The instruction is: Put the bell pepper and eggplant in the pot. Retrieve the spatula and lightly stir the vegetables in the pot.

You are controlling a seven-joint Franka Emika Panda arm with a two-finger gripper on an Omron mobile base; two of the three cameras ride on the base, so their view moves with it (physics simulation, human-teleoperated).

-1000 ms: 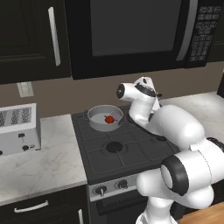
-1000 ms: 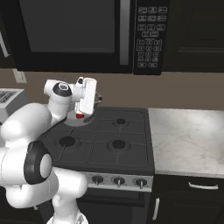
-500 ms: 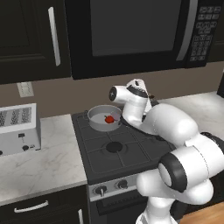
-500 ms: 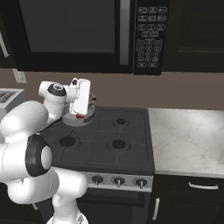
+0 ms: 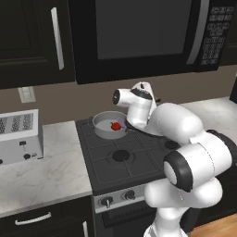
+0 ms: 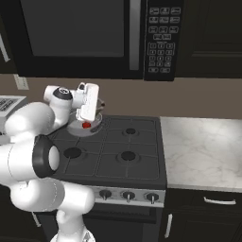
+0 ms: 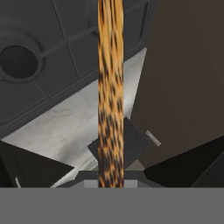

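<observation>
Up close, the fingers (image 7: 110,177) clamp the spatula (image 7: 110,87), while the base views show the bell pepper (image 5: 115,125) inside the pot (image 5: 102,121).

Glossy red rounded bell pepper (image 5: 115,125) within shallow silver-grey metal pot (image 5: 102,121); long wooden spatula (image 7: 109,87), orange-brown with dark mottling; black gas stove (image 5: 106,157); white grey-veined marble counter (image 6: 203,146).

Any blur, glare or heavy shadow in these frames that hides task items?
Hand view: the spatula runs as a soft, mottled orange band, too close for its grain to read sharply; dark wedges of shadow sit low in the frame. Left base view: even flat light, bell pepper crisp in the pot. Right base view: no glare; the arm partly covers the pot.
</observation>
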